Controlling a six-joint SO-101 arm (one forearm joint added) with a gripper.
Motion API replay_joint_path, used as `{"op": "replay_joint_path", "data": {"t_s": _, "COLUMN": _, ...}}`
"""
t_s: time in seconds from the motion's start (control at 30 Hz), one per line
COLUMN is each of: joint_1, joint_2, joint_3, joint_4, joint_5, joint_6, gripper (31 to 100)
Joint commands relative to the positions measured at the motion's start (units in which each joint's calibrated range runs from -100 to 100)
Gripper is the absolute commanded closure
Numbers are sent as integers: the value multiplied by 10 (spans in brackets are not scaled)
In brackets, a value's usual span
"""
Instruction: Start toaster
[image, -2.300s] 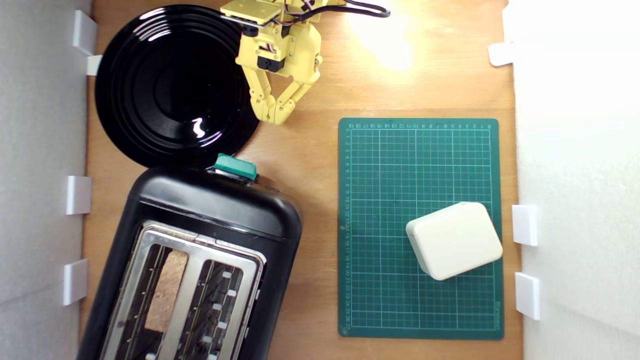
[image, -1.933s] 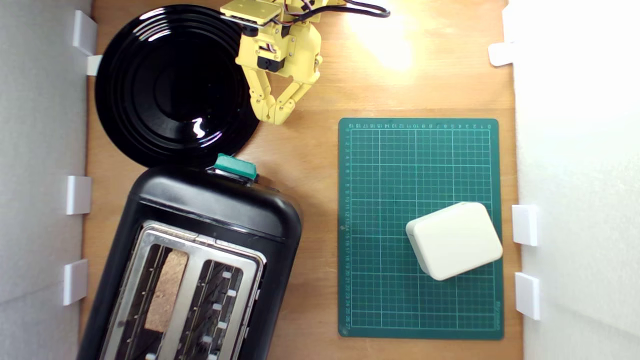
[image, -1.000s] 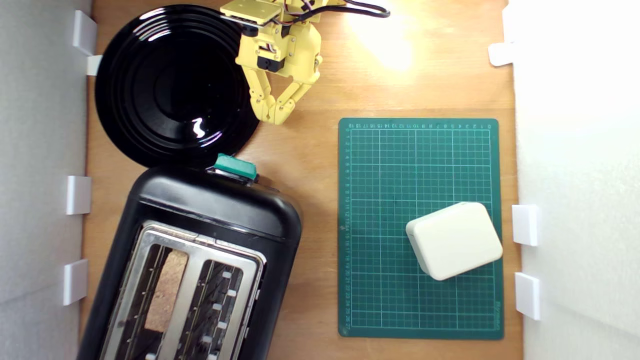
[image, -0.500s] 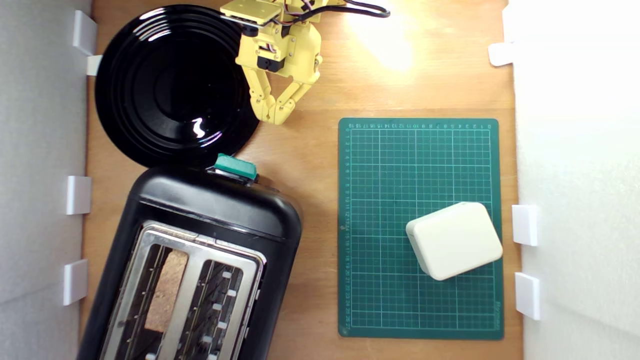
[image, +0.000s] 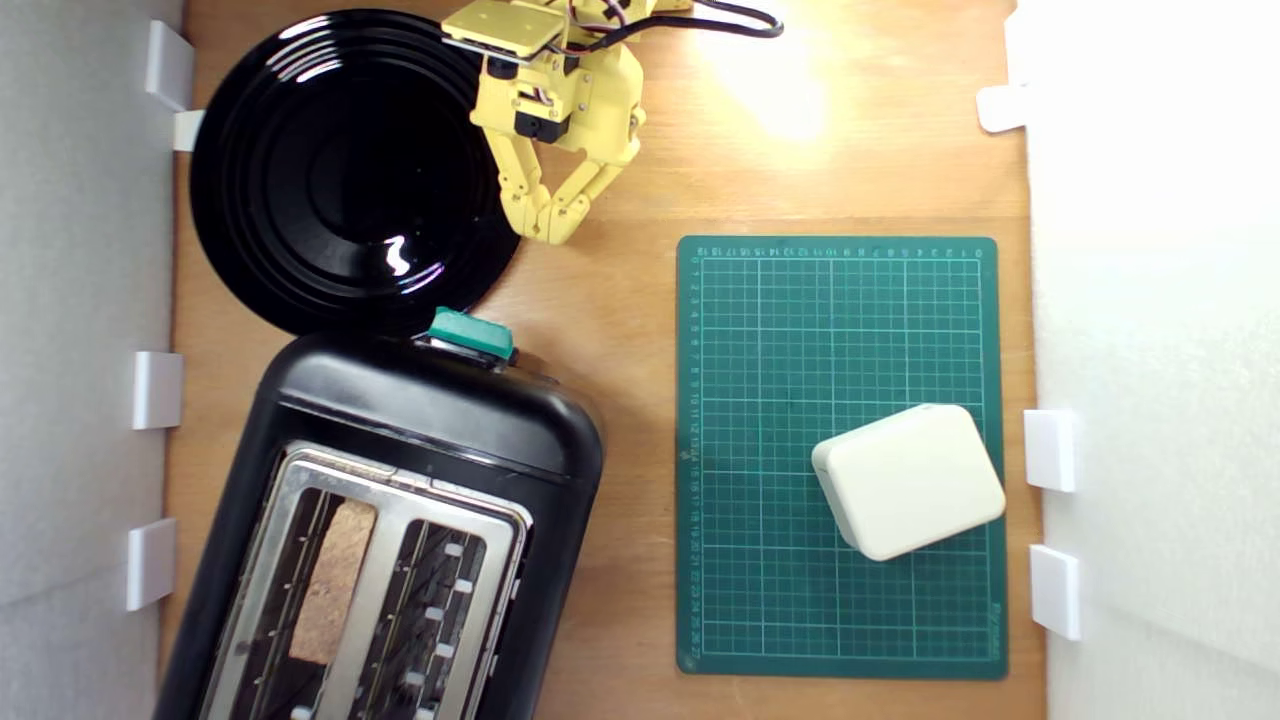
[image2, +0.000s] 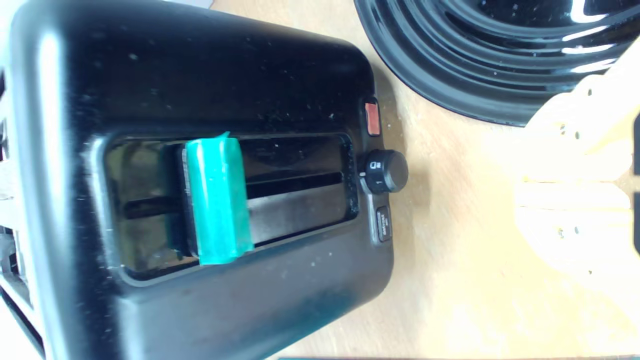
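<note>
The glossy black toaster (image: 400, 520) lies at the exterior view's lower left, with a brown slice (image: 333, 580) in one slot. Its teal lever knob (image: 470, 335) juts from the end facing the arm. The wrist view shows that end face (image2: 200, 65), the teal lever knob (image2: 217, 200) in its slot, a black dial (image2: 385, 171) and a red button (image2: 372, 118). My yellow gripper (image: 545, 232) hangs shut and empty near the plate's edge, well apart from the lever; its fingers (image2: 575, 170) appear pressed together in the wrist view.
A round black plate (image: 340, 170) sits at the exterior view's upper left, close to the toaster's end. A green cutting mat (image: 840, 300) with a cream rounded box (image: 908, 480) lies on the right. White walls with clips line both sides.
The gripper and wrist have shifted very slightly upward in the exterior view. Toaster, plate and box have not moved.
</note>
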Motion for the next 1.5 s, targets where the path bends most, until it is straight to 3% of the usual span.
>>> {"op": "replay_joint_path", "data": {"t_s": 0.0, "joint_1": 3, "joint_2": 94, "joint_3": -117, "joint_4": 9, "joint_5": -2, "joint_6": 3, "gripper": 989}}
{"op": "replay_joint_path", "data": {"t_s": 0.2, "joint_1": 3, "joint_2": 201, "joint_3": -223, "joint_4": 68, "joint_5": -2, "joint_6": -1, "gripper": 989}}
{"op": "replay_joint_path", "data": {"t_s": 0.4, "joint_1": 3, "joint_2": 275, "joint_3": -315, "joint_4": 99, "joint_5": -3, "joint_6": -1, "gripper": 989}}
{"op": "replay_joint_path", "data": {"t_s": 0.93, "joint_1": -6, "joint_2": 475, "joint_3": -622, "joint_4": 91, "joint_5": -7, "joint_6": -1, "gripper": 989}}
{"op": "replay_joint_path", "data": {"t_s": 1.47, "joint_1": -14, "joint_2": 527, "joint_3": -653, "joint_4": 91, "joint_5": -12, "joint_6": -2, "gripper": 989}}
